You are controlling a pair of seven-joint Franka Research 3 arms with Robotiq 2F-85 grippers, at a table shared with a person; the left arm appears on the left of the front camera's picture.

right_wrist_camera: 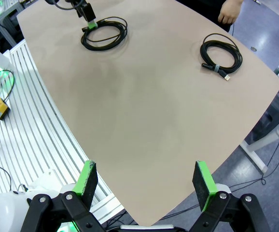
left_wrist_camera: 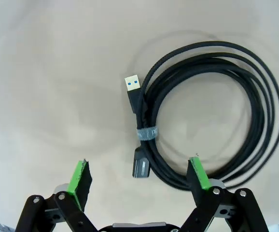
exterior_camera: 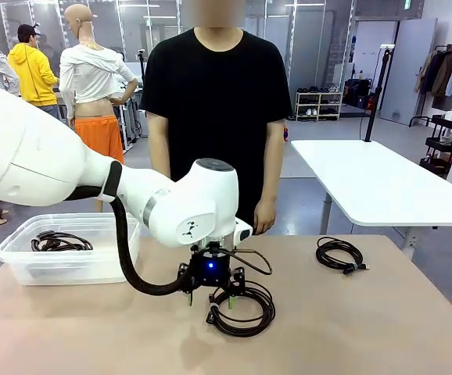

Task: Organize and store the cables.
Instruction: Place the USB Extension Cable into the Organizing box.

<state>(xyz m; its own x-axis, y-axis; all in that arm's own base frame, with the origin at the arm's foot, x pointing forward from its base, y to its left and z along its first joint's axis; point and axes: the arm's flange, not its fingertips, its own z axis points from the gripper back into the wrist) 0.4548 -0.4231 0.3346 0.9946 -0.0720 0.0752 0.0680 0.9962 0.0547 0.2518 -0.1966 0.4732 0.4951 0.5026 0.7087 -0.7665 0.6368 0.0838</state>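
While your left gripper (left_wrist_camera: 138, 169) hangs jaws apart over the coiled USB cable (left_wrist_camera: 148, 121) mid-table, your right gripper (right_wrist_camera: 146, 176) is spread too. A second coil (right_wrist_camera: 236, 55) lies right; third coil (exterior_camera: 60, 242) sits in the clear bin (exterior_camera: 23, 262).

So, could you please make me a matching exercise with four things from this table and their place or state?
1 left gripper
2 right gripper
3 clear bin
4 right-hand cable

a lies alone, untouched
b open, over the table's edge
c open, just above the middle cable
d holds the binned cable

Pairs: 1-c, 2-b, 3-d, 4-a.
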